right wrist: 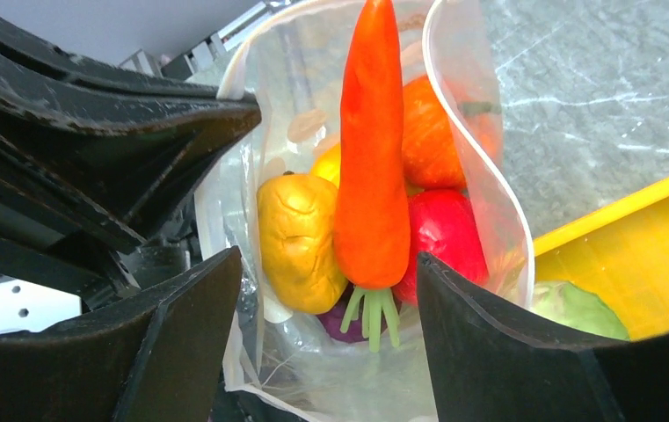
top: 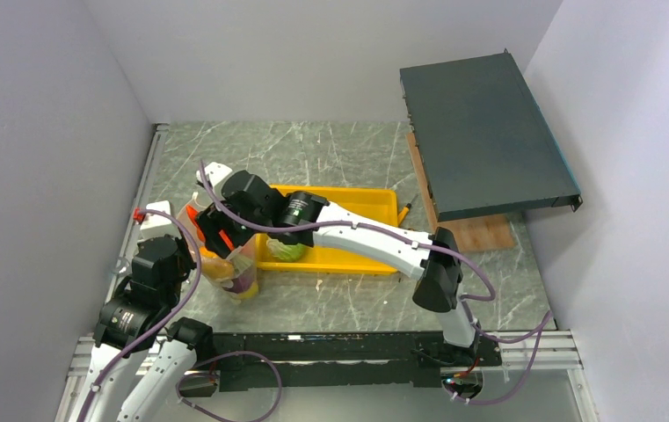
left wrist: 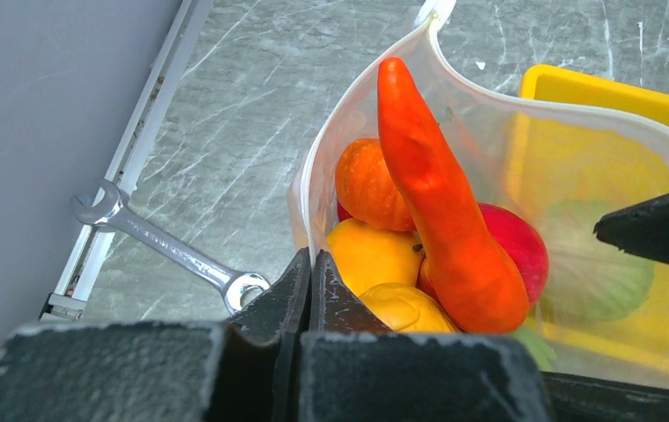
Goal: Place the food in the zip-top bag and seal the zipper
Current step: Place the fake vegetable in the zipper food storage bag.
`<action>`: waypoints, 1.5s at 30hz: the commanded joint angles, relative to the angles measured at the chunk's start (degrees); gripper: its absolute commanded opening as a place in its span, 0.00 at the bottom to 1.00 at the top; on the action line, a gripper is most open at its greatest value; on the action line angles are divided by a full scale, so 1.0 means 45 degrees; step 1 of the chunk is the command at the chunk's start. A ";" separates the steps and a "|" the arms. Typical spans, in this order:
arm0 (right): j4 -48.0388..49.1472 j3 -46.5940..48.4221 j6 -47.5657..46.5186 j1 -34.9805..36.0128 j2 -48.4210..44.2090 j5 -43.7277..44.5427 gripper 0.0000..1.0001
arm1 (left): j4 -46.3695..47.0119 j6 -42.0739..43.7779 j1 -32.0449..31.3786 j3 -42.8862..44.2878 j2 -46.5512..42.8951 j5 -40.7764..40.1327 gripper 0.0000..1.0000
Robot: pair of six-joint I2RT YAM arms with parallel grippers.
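My left tool (left wrist: 311, 264) is clamping the thin, floppy rim of the bag (left wrist: 489, 114), holding it upright left of the tray (right wrist: 656, 255). My right tool (right wrist: 329, 259) is hanging apart, empty, over the carrot (right wrist: 370, 176) inside. The cabbage (right wrist: 577, 308) in the tray is looking light and slippery; I am favouring its middle.

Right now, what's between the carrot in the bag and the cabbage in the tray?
A red vegetable, then the clear wall of the zip-top bag. The right wrist view shows it, from carrot to cabbage.
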 commanded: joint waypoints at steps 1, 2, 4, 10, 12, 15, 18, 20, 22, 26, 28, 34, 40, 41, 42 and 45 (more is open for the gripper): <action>0.0155 0.0948 -0.0206 0.0074 0.0033 0.0722 0.74 | 0.0362 0.0079 -0.0025 0.0074 -0.0093 -0.0156 0.00; 0.0276 0.0988 -0.0206 0.0064 0.0049 0.0983 0.73 | 0.0350 0.0056 -0.0025 0.0082 -0.0092 -0.0174 0.00; 0.0465 0.1100 -0.0200 0.0064 0.0138 0.1234 0.68 | 0.0294 0.0029 -0.0025 0.0081 -0.0112 -0.0251 0.00; 0.1473 0.1280 0.0310 0.0079 0.0799 0.0647 0.43 | 0.0402 0.0114 -0.0025 0.0038 -0.0182 -0.0126 0.00; 0.1761 0.1574 0.0436 0.0065 0.1189 0.0653 0.42 | 0.0402 0.0112 -0.0015 0.0042 -0.0153 -0.0110 0.00; 0.1944 0.2168 0.0301 0.0054 0.1848 0.1184 0.50 | 0.0382 0.0109 -0.0020 0.0044 -0.0089 -0.0083 0.00; 0.2295 0.2487 -0.0206 0.0054 0.2353 0.1773 0.58 | 0.0383 0.0114 -0.0015 0.0064 -0.0098 -0.0063 0.00; 0.2361 0.2688 -0.0447 0.0064 0.2614 0.2130 0.58 | 0.0401 0.0114 -0.0025 0.0044 -0.0150 -0.0080 0.00; 0.2274 0.2810 -0.0523 0.0032 0.2752 0.2513 0.47 | 0.0387 0.0115 -0.0022 0.0042 -0.0171 -0.0116 0.00; 0.2130 0.2262 -0.0378 0.0004 0.2228 0.2873 0.25 | 0.0401 0.0129 -0.0015 0.0047 -0.0141 -0.0112 0.00; 0.2078 0.1789 -0.0237 0.0003 0.1812 0.2509 0.22 | 0.0437 0.0137 -0.0024 0.0034 -0.0132 -0.0100 0.00; 0.1806 0.1115 -0.0132 -0.0006 0.1455 0.2009 0.20 | 0.0534 0.0177 -0.0020 0.0039 -0.0084 -0.0043 0.00; 0.0573 0.2801 -0.0017 -0.0026 0.2802 0.1782 0.23 | 0.0460 0.0129 -0.0024 0.0035 -0.0187 -0.0130 0.00; 0.0631 0.2768 0.0049 -0.0031 0.2906 0.1873 0.26 | 0.0477 0.0119 -0.0025 0.0033 -0.0213 -0.0114 0.00; 0.0601 0.2803 0.0150 -0.0055 0.2944 0.1952 0.28 | 0.0484 0.0134 -0.0015 0.0027 -0.0251 -0.0104 0.00; 0.0338 0.3035 0.0426 -0.0167 0.3223 0.2048 0.33 | 0.0428 0.0124 -0.0025 0.0030 -0.0267 -0.0131 0.00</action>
